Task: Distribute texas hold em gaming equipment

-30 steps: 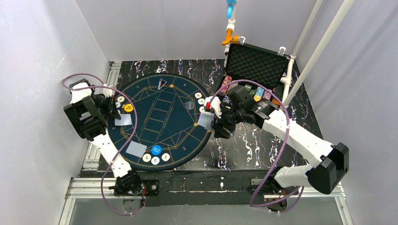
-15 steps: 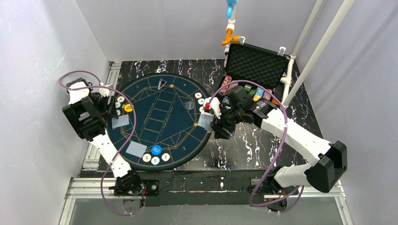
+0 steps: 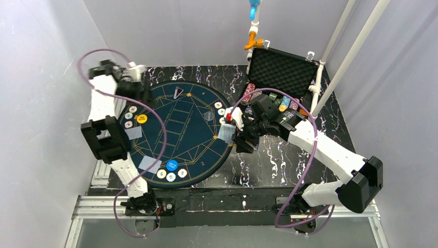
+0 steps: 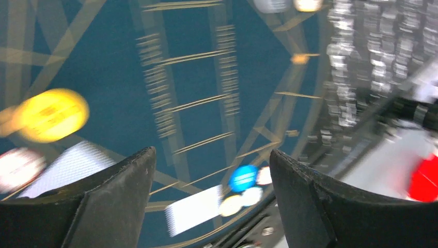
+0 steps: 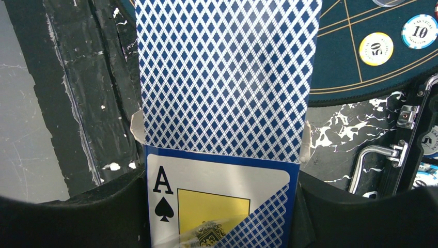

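At the right arm: clamped with the right fingers (image 5: pixel 98 212) on an open card box (image 5: pixel 222 206), ace of spades on its face, gripped by both long sides. Out of the box's open end, a stack of playing cards (image 5: pixel 227 77), blue-diamond backs showing, reaching well past the fingertips. Seen from above, held just off the right rim of the round mat (image 3: pixel 181 134), over the marbled black tabletop (image 3: pixel 258 165). Beyond the stack, on the mat's edge, a 50 chip (image 5: pixel 376 48) beside a 10 chip (image 5: pixel 419 31), both apart from the fingers.

At the left arm: up above the tabletop near the mat's far left rim, with the left fingers (image 4: pixel 124 186) spread wide, nothing between them, nothing touched. Heavily blurred in that wrist view. Well apart from those fingers, lying on the mat:
- the yellow button disc (image 3: pixel 141 119), with three left-rim chips (image 3: pixel 128 115) just beside it toward the rim
- one face-down card (image 3: pixel 133 133) near that disc
- a second card (image 3: pixel 150 164) further round toward the near side
- just beside it, the blue button disc (image 3: pixel 172 165), with three near-rim chips (image 3: pixel 171 177) in a row along the rim

Behind the right arm, the open black case (image 3: pixel 281 70), with case chips (image 3: pixel 251 93) stacked in its lower half.
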Controlling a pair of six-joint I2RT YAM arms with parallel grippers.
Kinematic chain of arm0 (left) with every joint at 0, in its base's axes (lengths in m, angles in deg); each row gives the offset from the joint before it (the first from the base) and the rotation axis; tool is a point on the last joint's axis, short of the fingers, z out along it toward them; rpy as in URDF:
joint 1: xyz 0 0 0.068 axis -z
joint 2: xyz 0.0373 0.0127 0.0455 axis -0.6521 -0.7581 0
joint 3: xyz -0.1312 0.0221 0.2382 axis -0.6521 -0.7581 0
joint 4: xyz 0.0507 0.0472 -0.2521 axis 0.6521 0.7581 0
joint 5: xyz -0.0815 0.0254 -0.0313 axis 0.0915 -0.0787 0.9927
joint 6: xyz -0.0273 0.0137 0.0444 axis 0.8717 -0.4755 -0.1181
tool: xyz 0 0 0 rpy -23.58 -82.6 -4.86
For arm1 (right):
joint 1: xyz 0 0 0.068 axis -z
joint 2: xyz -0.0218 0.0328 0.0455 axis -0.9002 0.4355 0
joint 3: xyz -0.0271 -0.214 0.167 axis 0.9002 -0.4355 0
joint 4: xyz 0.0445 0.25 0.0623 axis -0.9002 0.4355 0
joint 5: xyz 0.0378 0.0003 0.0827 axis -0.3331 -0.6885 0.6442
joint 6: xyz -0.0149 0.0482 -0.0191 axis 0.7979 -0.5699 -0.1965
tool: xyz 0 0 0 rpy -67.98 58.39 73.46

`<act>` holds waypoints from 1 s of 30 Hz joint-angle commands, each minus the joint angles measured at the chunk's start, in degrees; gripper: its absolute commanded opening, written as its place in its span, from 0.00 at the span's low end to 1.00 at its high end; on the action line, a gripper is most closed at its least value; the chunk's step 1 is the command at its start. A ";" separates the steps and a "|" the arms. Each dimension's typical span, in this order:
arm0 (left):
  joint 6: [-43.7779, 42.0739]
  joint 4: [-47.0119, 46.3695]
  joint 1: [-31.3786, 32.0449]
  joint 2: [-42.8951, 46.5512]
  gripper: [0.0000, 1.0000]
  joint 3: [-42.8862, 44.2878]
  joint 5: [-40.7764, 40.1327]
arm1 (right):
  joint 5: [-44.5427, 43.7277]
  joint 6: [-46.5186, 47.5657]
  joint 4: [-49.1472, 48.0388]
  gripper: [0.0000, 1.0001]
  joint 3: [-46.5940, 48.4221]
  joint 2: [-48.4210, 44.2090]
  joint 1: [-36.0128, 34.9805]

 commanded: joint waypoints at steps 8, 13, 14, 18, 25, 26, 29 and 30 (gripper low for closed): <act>34.84 -20.24 33.57 19.32 0.81 -21.67 25.89 | -1.16 -0.79 -0.32 0.01 4.03 -1.73 -0.05; 47.34 -31.94 40.19 22.06 0.81 -26.15 27.90 | -2.60 -1.53 -1.02 0.01 4.27 -1.20 -0.05; 48.03 -32.62 41.14 22.35 0.81 -26.61 27.75 | -2.71 -1.55 -1.28 0.01 4.33 -1.15 -0.02; 49.53 -34.79 44.67 22.12 0.80 -28.06 26.18 | -1.87 -1.77 -1.73 0.01 4.78 -1.07 -0.02; 50.52 -35.96 48.89 18.91 0.71 -27.12 21.85 | -1.02 -1.86 -2.26 0.01 5.72 -0.96 -0.01; 50.63 -35.97 48.91 18.64 0.68 -26.93 21.69 | -0.94 -1.82 -2.18 0.01 5.84 -1.00 -0.04; 50.01 -35.41 48.87 18.81 0.53 -26.81 21.48 | -1.13 -1.81 -1.89 0.01 5.87 -1.26 0.04; 49.73 -35.15 48.85 19.00 0.49 -27.00 21.69 | -1.15 -1.81 -1.89 0.01 5.87 -1.35 0.09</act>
